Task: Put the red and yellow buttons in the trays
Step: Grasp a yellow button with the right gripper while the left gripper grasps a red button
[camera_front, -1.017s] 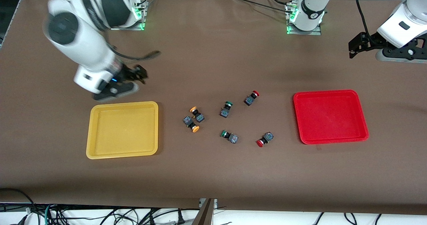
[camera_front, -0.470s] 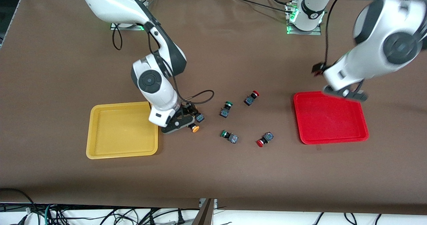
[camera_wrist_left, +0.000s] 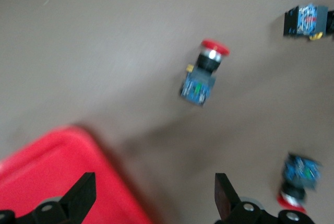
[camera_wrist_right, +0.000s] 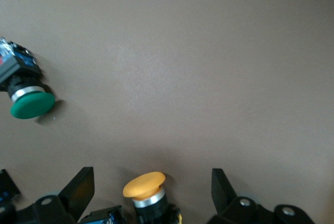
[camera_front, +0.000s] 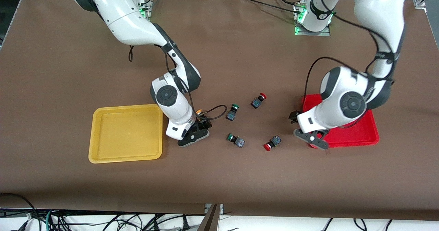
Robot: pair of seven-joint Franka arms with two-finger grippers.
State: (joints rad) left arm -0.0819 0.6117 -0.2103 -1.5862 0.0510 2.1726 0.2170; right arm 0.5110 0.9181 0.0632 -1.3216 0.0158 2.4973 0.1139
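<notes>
A brown table carries a yellow tray toward the right arm's end, a red tray toward the left arm's, and loose push-button switches between them: two red-capped, two green-capped.

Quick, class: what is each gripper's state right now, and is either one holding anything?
Left gripper: jaws open, holding nothing, over the edge of the red plastic tray.
Right gripper: jaws open, astride a small orange-yellow-capped push-button, not closed on it.

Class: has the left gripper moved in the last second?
Yes. The left gripper was out past the red tray at the left arm's end; now it is over that tray's edge toward the buttons.
</notes>
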